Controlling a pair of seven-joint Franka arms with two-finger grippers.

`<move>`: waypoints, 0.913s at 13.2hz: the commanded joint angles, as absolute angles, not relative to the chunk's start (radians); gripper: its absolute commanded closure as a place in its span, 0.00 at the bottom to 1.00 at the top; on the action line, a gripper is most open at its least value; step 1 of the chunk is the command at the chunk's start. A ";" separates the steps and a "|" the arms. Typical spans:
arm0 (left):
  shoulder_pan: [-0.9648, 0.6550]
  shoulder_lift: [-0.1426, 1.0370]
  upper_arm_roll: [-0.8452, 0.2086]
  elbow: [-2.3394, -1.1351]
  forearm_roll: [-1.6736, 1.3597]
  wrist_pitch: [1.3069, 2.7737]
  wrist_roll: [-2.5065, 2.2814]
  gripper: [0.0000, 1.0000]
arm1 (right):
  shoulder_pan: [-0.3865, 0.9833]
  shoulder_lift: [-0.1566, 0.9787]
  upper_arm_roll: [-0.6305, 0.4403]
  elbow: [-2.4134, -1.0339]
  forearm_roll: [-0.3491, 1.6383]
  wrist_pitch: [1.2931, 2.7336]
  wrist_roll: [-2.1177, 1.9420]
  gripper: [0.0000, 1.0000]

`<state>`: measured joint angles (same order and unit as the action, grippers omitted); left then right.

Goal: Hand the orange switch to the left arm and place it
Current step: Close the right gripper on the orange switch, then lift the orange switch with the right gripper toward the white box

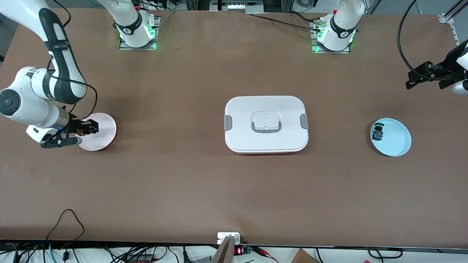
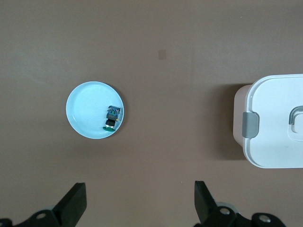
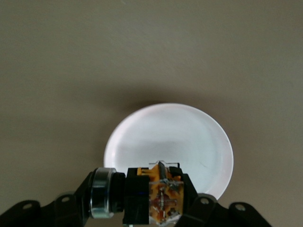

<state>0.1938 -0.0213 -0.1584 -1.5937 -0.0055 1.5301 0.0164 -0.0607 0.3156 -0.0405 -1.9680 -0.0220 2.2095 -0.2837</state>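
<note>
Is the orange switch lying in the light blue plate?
No, the right gripper holds the orange switch over the pink plate.

Pink plate [image 1: 98, 131], blue plate [image 1: 395, 140], green switch [image 1: 377, 133]

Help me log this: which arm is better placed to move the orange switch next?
Right. The right gripper is shut on the orange switch above the pink plate; the left gripper hangs open.

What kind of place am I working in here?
Likely a robotics lab bench: a bare brown table, two bolted white arm bases, loose cables along its edge, and a white lidded box as obstacle.
</note>
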 commanded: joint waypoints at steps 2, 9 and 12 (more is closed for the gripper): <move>0.189 -0.015 -0.158 -1.568 0.002 1.508 0.008 0.00 | -0.063 0.263 0.041 -1.901 -0.009 2.152 -0.318 0.93; 0.187 -0.015 -0.160 -1.568 0.002 1.508 0.006 0.00 | 0.026 0.192 0.067 -1.680 0.262 1.887 -0.340 1.00; 0.186 -0.015 -0.161 -1.568 0.002 1.508 0.008 0.00 | 0.106 0.183 0.069 -1.622 0.282 1.896 -0.441 1.00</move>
